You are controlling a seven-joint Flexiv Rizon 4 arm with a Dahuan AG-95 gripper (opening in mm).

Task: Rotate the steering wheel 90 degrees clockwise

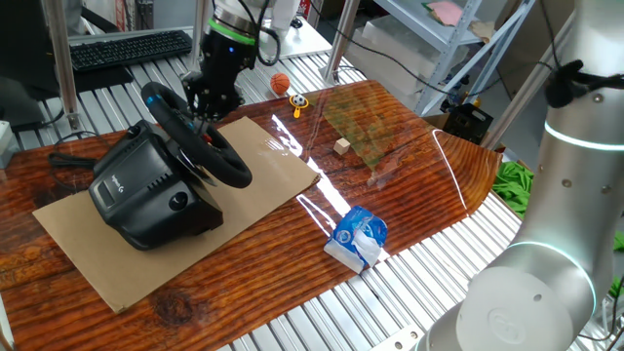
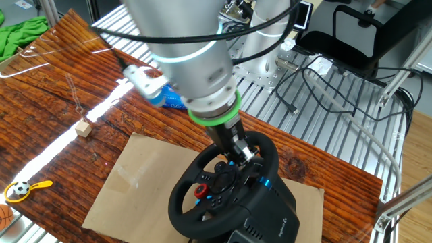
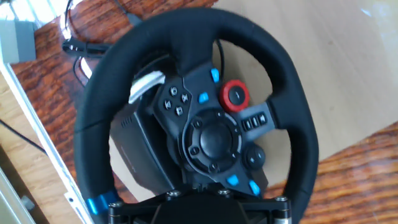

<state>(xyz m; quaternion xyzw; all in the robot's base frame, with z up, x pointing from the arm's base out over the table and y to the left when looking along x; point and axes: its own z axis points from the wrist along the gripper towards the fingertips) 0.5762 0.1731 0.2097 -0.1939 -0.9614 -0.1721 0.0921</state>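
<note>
Gripper (image 2: 244,156) sits at the steering wheel (image 2: 223,185) rim; jaw opening cannot be determined. Wheel base (image 1: 146,190) rests on cardboard (image 1: 263,166).

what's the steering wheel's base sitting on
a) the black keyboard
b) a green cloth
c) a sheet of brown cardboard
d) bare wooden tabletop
c: in one fixed view the steering wheel and its black base rest on a flat cardboard sheet that lies on the wooden table; the keyboard lies apart at the back.
</note>
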